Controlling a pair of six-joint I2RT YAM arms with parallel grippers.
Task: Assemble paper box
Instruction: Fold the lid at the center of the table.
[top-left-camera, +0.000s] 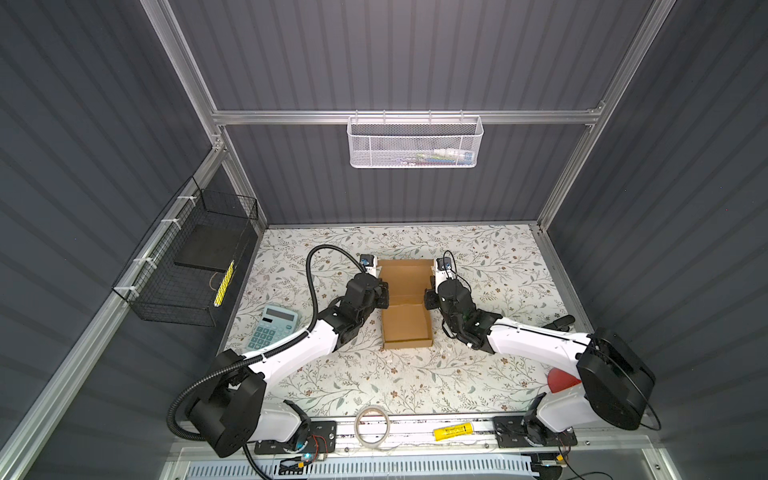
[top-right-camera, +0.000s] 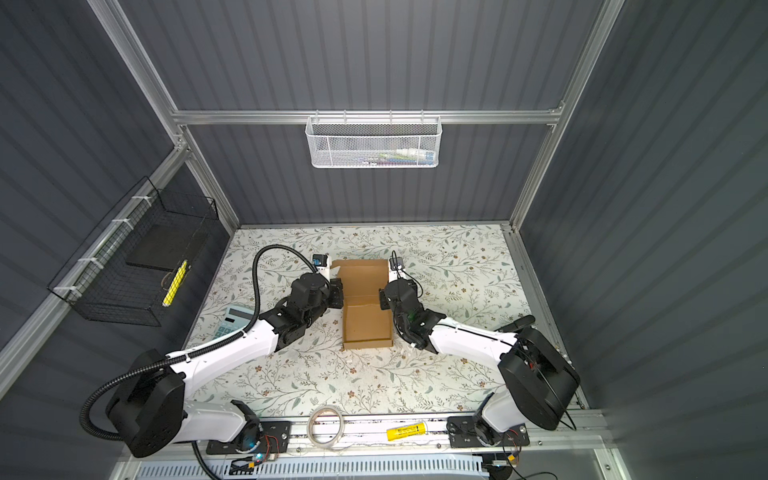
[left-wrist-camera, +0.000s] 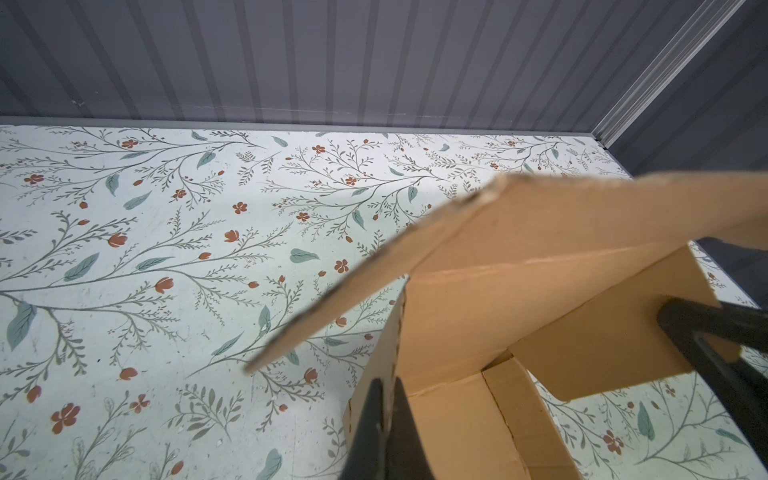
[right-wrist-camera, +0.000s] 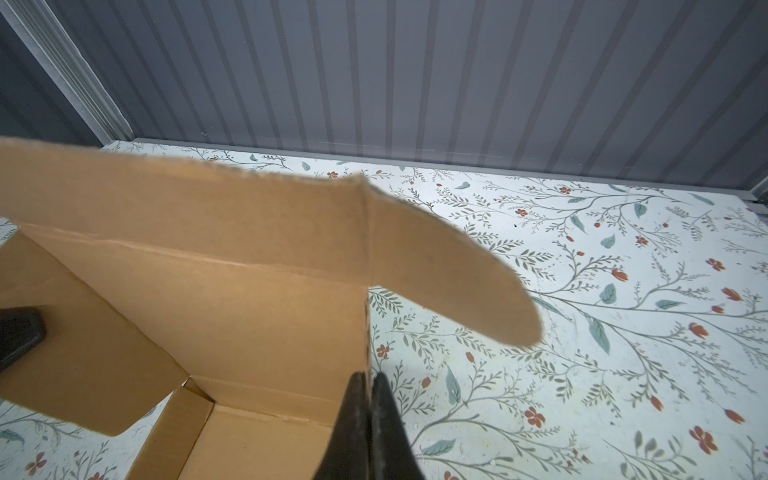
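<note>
Wrist views show left tool (left-wrist-camera: 384, 399) and right tool (right-wrist-camera: 368, 384) seemingly pinching paper box (right-wrist-camera: 249, 311) walls; calculator (top-left-camera: 274, 332) nearby.

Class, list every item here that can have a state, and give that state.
paper box: tray formed, lid open and raised.
left gripper: shut on the paper box's side wall.
right gripper: shut on the opposite side wall.
calculator: lying flat, face up.
tape roll: lying flat.
white mesh basket: hanging, holding items.

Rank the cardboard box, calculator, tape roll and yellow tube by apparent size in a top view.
1. cardboard box
2. calculator, partly hidden
3. tape roll
4. yellow tube
Tape and tube lie nearer the camera: less sure.
</note>
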